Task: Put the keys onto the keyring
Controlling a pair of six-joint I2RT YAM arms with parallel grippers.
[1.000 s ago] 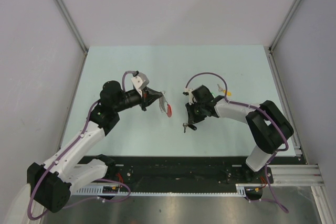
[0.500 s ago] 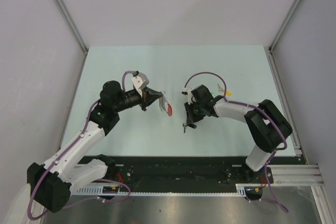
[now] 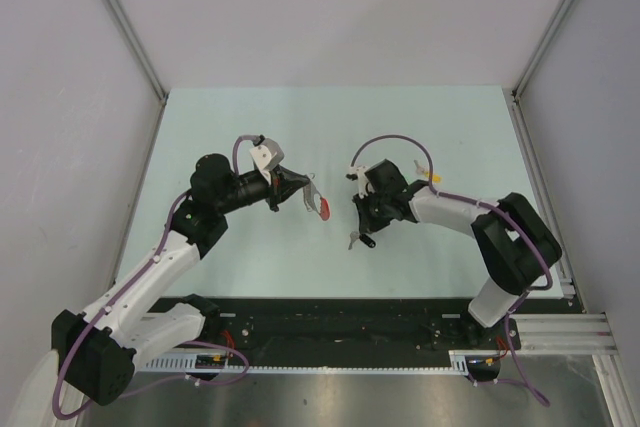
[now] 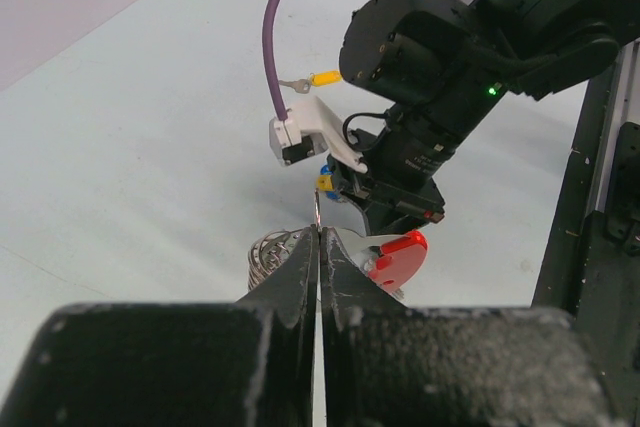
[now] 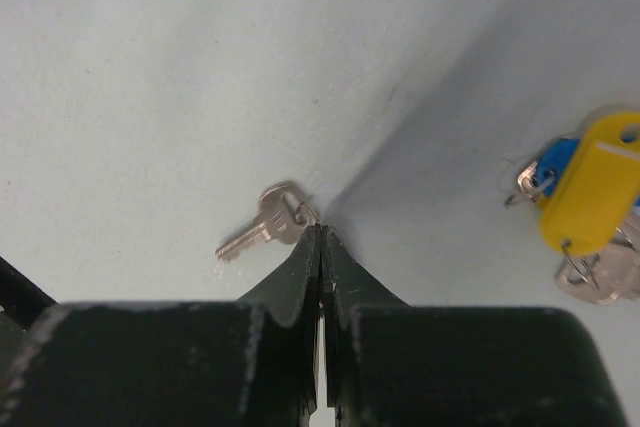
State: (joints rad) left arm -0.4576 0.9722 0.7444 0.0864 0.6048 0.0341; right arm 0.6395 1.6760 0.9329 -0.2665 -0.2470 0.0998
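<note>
Right wrist view shows the right end effector with its jaws pressed together, tips down at the tabletop and touching the little wire loop at the head of a small silver key, which lies flat just to the left of the tips. Whether the loop is actually pinched cannot be told. A bunch of other keys, yellow and blue headed, lies well off to the right of the tips. The key looks light, stiff, thin and slippery on the smooth surface, likely to skate away from a push. Its head or loop seems the better hold, leaving the hole free. The left end effector is closed on the keyring, with the chain bunched left of its tips and the red tag right. The chain is limp and will sag. From above, the left arm reaches inward, roughly level above the tabletop. The right arm bends back from its elbow, its wrist tipped downward.
</note>
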